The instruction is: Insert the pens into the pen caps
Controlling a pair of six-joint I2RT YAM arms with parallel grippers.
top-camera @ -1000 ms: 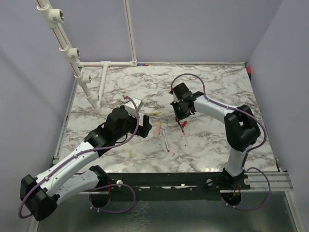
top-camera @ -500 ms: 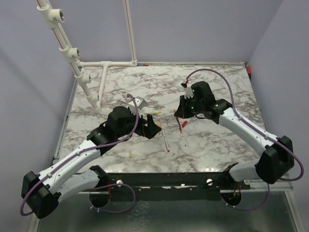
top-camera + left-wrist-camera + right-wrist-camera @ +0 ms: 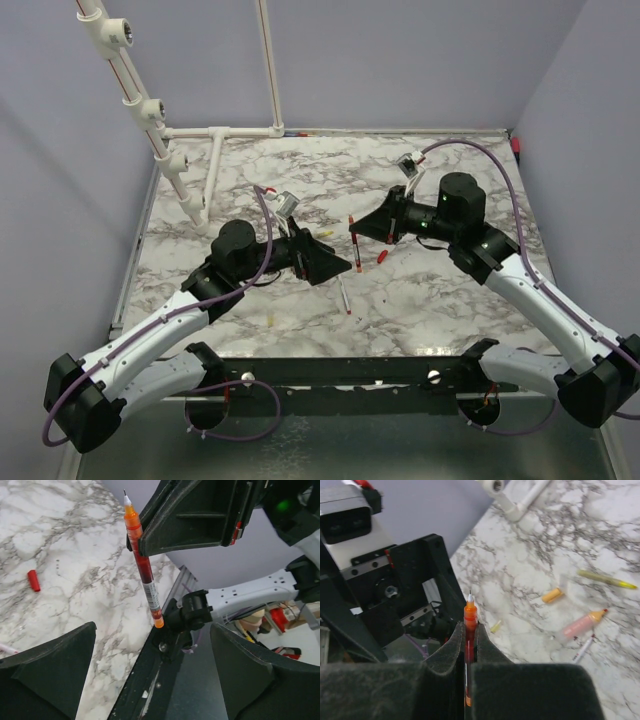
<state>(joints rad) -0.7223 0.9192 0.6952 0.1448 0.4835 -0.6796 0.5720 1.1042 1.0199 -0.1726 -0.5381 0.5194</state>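
My right gripper (image 3: 366, 233) is shut on a red-orange pen (image 3: 353, 243) and holds it upright above the table, tip up; in the right wrist view the pen (image 3: 470, 614) sticks out between the gripper (image 3: 469, 630) fingers. My left gripper (image 3: 332, 262) is open and empty, facing the pen from the left, a short gap away. In the left wrist view the pen (image 3: 145, 565) stands ahead of the gripper (image 3: 152, 680). A red cap (image 3: 382, 256) lies on the marble below the pen, also in the left wrist view (image 3: 33, 580).
A pale grey pen (image 3: 343, 292) and a small yellow cap (image 3: 270, 320) lie near the front. The right wrist view shows a yellow pen (image 3: 607, 579), an orange cap (image 3: 551, 595) and a salmon-pink pen (image 3: 582, 624). White pipe frame (image 3: 215, 160) stands back left.
My right arm lifted the red pen off the table and swung it up to the left. My left gripper turned to face it and its jaws now stand wide open.
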